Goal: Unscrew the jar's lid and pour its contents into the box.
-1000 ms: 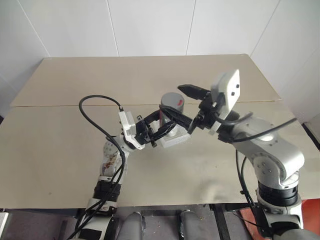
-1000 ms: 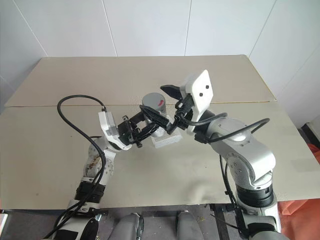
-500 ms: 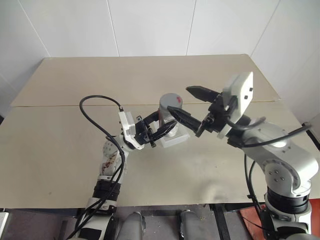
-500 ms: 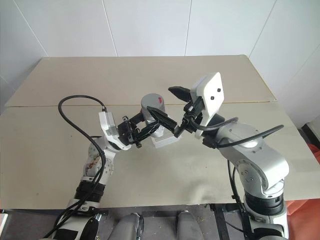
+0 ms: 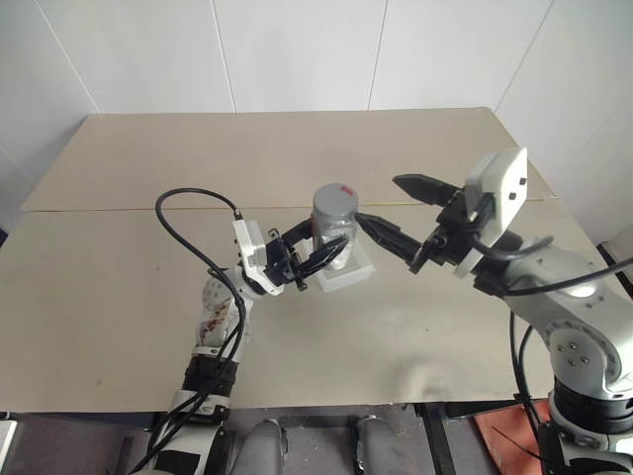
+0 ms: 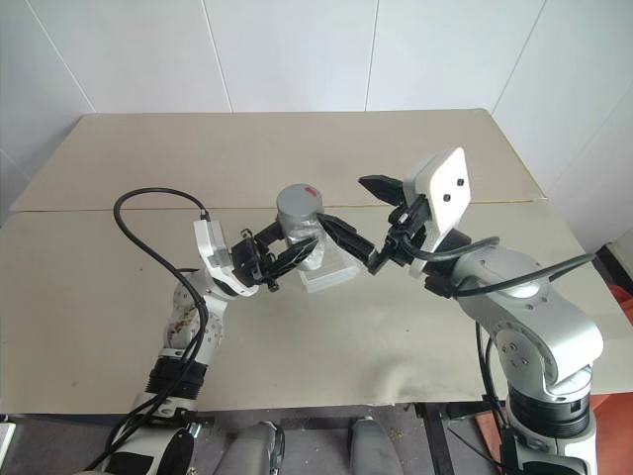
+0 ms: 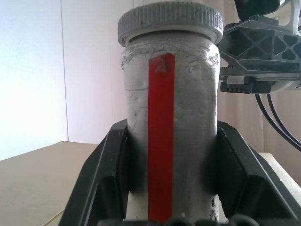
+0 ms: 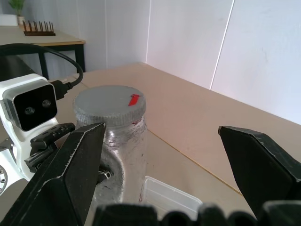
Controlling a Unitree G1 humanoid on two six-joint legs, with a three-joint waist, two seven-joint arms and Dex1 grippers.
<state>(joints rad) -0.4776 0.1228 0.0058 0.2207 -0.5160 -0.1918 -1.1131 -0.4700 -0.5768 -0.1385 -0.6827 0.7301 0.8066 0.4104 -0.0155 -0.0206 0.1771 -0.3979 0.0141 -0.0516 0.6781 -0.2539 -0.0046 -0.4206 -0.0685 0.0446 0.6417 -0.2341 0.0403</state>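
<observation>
I am clamping my left gripper [image 5: 315, 259] around the small clear cylindrical jar with the red stripe [image 7: 164, 141], holding it upright just above the shallow translucent white plastic box [image 5: 348, 274] so its round grey screw lid [image 5: 334, 198] is facing up for unscrewing. My right gripper [image 5: 401, 211] is hovering beside the lid, jaws spread wide, wrist angled toward it.

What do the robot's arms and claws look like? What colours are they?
Both arms are silver-grey metal with black cables looping along them. The left claw and the right claw each have two pointy black fingers. A white camera block sits on the right wrist, and a smaller white one on the left wrist.
</observation>
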